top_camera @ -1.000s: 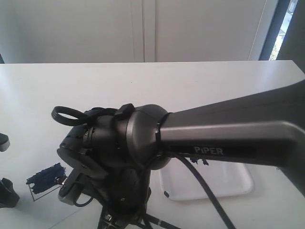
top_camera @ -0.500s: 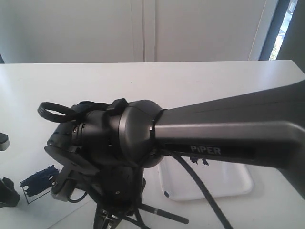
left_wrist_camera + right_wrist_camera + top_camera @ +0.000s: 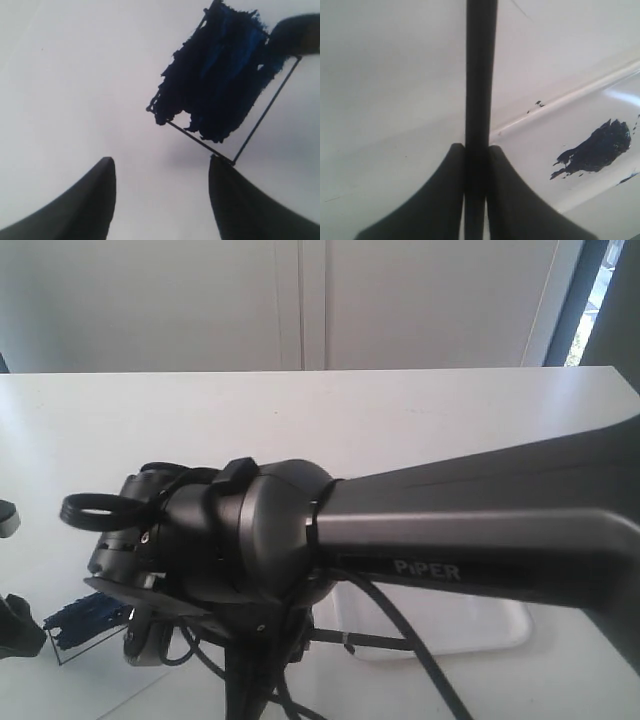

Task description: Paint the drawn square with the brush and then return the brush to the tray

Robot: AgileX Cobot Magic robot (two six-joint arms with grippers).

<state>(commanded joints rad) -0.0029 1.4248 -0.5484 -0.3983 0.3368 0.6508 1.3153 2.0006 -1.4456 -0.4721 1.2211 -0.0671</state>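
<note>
While right arm (image 3: 450, 530) blocks most of tray (image 3: 500, 630), right claw (image 3: 476, 147) clamps brush (image 3: 481, 75); left claw (image 3: 160, 162) wide near drawn square (image 3: 215, 75).

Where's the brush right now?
Right wrist view: the brush is clamped between the jaws of the right gripper, its handle running just outside the rim of the tray.

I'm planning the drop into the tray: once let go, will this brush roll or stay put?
Likely to roll: the brush handle looks round and slim. Probably stiff and light, since it runs straight out of the right claw. The tray rim might stop it.
</note>
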